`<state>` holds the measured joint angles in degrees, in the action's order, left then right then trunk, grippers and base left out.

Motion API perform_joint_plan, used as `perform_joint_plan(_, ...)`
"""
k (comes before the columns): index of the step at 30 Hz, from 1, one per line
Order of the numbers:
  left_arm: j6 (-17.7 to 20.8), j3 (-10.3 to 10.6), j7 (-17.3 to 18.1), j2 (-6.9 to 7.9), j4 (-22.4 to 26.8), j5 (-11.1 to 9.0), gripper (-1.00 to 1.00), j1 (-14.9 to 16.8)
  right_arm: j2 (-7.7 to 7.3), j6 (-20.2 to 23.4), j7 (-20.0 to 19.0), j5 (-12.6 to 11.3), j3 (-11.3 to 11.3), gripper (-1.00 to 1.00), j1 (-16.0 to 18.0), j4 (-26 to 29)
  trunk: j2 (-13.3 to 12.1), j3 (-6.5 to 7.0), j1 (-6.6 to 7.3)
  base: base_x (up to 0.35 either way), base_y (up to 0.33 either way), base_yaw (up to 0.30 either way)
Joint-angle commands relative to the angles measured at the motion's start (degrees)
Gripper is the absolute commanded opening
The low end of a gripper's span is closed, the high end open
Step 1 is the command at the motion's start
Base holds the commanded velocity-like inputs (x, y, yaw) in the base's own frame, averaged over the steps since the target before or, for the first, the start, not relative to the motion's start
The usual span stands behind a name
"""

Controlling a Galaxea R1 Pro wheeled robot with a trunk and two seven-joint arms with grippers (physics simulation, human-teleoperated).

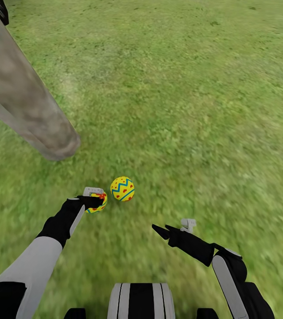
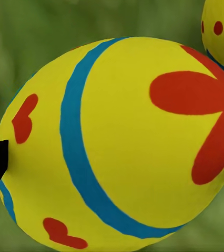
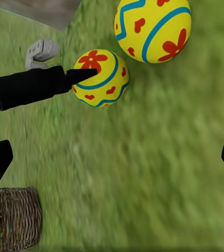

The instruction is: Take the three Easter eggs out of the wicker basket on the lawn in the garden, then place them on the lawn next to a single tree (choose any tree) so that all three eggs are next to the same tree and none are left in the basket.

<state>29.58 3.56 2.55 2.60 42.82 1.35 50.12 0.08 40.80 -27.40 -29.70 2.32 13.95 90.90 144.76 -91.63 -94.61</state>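
Two eggs are near the tree (image 1: 30, 110): one (image 1: 122, 188) on the lawn (image 1: 194, 110), one (image 1: 98, 203) between the open left jaws, right jaws released, third unseen.

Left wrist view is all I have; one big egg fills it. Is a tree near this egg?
Observer: Yes. In the head view the tree has its trunk base close beyond the released egg.
Operator: Is the other egg down on the grass?
Observer: Yes, the second egg lies on the lawn right beside the released one.
Operator: And the right end effector?
Observer: The right end effector is open, holding nothing.
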Motion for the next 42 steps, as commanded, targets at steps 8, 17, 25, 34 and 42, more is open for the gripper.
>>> perform_joint_plan(8, 0.3, 0.21, 0.26, 0.04, -0.72, -0.55, 1.0, -0.03, 0.01, 0.33, -0.02, -0.18, -0.04, 1.0, 0.02, 0.02, -0.01, 0.18, 0.02, 0.0, 0.0, 0.0)
perform_joint_plan(17, 0.3, 0.16, 0.3, 0.04, -0.82, -0.56, 1.0, -0.02, 0.01, 0.33, -0.02, -0.18, -0.04, 1.0, 0.02, 0.07, -0.06, 1.07, 0.13, 0.0, 0.0, 0.0)
perform_joint_plan(25, 0.32, 0.19, 0.28, 0.04, -1.06, -0.56, 1.0, -0.02, 0.01, 0.33, -0.02, -0.18, -0.04, 1.0, 0.02, 0.05, -0.13, 2.18, 0.26, 0.0, 0.0, 0.0)
perform_joint_plan(34, 0.39, 0.17, 0.26, -0.04, -1.39, -0.55, 1.0, -0.02, 0.01, 0.33, -0.02, -0.18, -0.04, 1.0, 0.02, 0.07, -0.25, 4.17, 0.49, 0.0, 0.0, 0.0)
perform_joint_plan(42, 0.47, 0.14, 0.31, -0.02, -1.14, -0.53, 1.0, -0.02, 0.01, 0.33, -0.02, -0.18, -0.04, 1.0, 0.02, 0.06, -0.35, 5.94, 0.69, 0.0, 0.0, 0.0)
